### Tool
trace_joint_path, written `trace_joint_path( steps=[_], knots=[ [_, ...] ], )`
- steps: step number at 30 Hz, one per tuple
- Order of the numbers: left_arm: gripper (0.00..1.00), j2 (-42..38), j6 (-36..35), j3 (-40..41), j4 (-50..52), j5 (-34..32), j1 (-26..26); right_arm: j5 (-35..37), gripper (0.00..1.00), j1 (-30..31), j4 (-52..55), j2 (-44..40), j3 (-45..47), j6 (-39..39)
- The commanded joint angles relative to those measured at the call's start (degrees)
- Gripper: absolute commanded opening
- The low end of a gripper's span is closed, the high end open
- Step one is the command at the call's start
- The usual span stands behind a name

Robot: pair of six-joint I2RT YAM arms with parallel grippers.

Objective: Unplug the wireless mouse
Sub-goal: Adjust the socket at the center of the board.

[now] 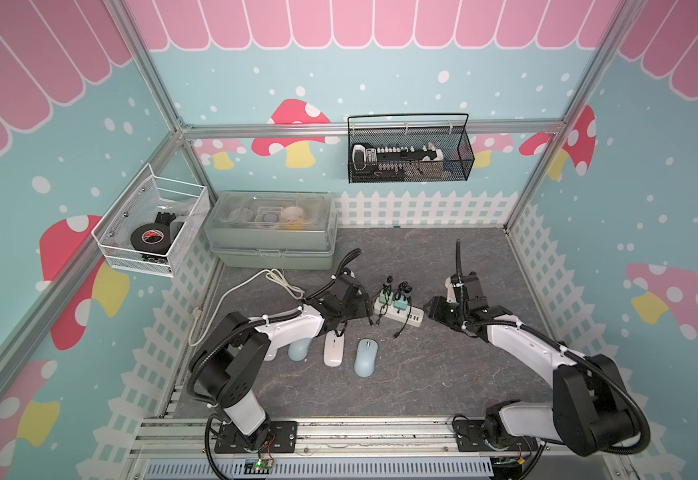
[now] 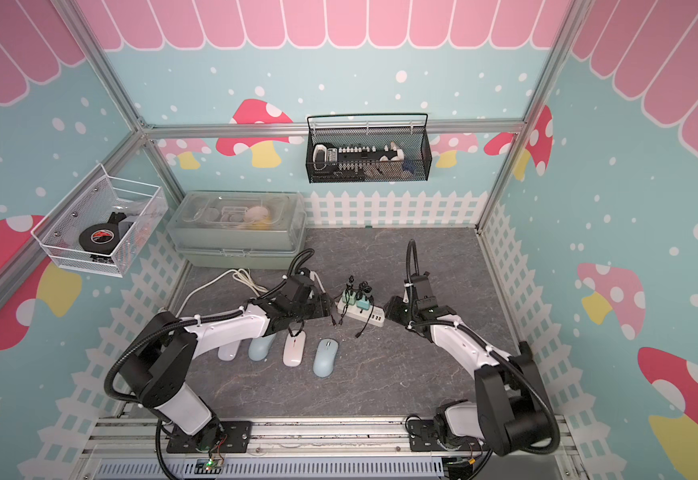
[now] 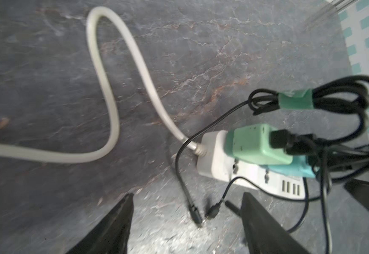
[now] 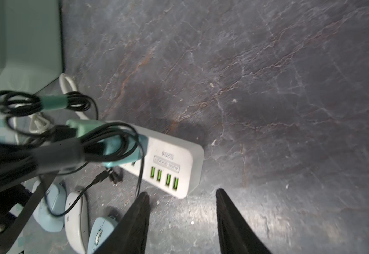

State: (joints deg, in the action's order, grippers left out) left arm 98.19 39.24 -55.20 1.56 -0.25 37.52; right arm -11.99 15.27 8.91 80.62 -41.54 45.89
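Black jaws of the left gripper (image 3: 188, 198) stand apart and grasp nothing. Just ahead of them two loose cable ends (image 3: 195, 217) lie on the desk (image 3: 47, 88), plugged into no mouse. Beyond those sits the white power strip (image 3: 214, 160), carrying a green charger (image 3: 256, 143) and a teal charger (image 3: 289, 169) with bundled black leads. The right gripper (image 4: 182, 192) hovers at the strip's far end, by its USB ports, likewise released and empty. Nearer the robot the mice lie in a row. A blue mouse (image 1: 365, 357) has no lead on it. Beside it is a white mouse (image 1: 332, 348) with a black cable (image 4: 72, 203) lying across its front. Whether that cable is seated in the white mouse I cannot tell. By my reading, some unplugging looks done, and the white mouse may be what is left.
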Motion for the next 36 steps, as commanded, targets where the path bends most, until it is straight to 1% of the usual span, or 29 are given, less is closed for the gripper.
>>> trace_joint_path(
  steps=[1, 3, 6, 10, 12, 13, 14, 16, 19, 23, 28, 36],
  knots=[
    [0.75, 2.59, 1.98, -3.49, -6.17, 4.67, -0.41, -3.47, 0.48, -1.49, -6.54, 6.29, -2.83, -0.01],
    [0.74, 4.52, 3.41, -4.51, -6.72, 5.61, -0.71, -5.86, 0.48, -2.2, -9.03, 9.92, -3.77, 0.47],
    [0.74, 6.32, 5.71, -3.21, -10.54, 6.93, -1.28, -9.63, 0.46, -2.77, -12.52, 13.71, -4.42, 1.4],
    [0.72, 7.89, 7.37, -2.08, -12.61, 7.21, -2.05, -14.07, 0.45, -2.87, -17.88, 16.04, -3.38, 3.38],
    [0.67, 7.68, 8.27, -0.83, -14.02, 6.95, -2.46, -14.16, 0.45, -2.87, -18.14, 16.56, -3.29, 3.42],
    [0.66, 7.42, 8.49, -0.39, -14.55, 6.95, -2.52, -14.19, 0.45, -2.87, -18.11, 16.79, -3.33, 3.27],
    [0.63, 7.16, 8.57, 0.03, -14.9, 6.82, -2.66, -14.33, 0.45, -2.87, -18.14, 17.05, -3.37, 3.18],
    [0.52, 6.72, 8.57, 0.67, -15.67, 6.58, -2.67, -14.93, 0.44, -2.87, -18.44, 17.69, -3.58, 3.24],
    [0.29, 5.75, 8.73, 2.09, -17.91, 6.63, -2.65, -15.87, 0.44, -2.87, -19.09, 18.77, -3.61, 3.59],
    [0.0, 6.52, 8.8, 1.15, -15.9, 5.88, -2.98, -17.64, 0.43, -2.87, -20.82, 20.16, -3.47, 4.6],
    [0.0, 8.14, 10.77, 2.11, -17.45, 6.25, -3.92, -18.42, 0.41, -2.87, -21.54, 20.39, -3.09, 4.83],
    [0.0, 12.21, 12.37, 1.13, -15.96, 6.09, -5.08, -18.86, 0.41, -2.87, -21.65, 19.45, -1.04, 4.74]
  ],
)
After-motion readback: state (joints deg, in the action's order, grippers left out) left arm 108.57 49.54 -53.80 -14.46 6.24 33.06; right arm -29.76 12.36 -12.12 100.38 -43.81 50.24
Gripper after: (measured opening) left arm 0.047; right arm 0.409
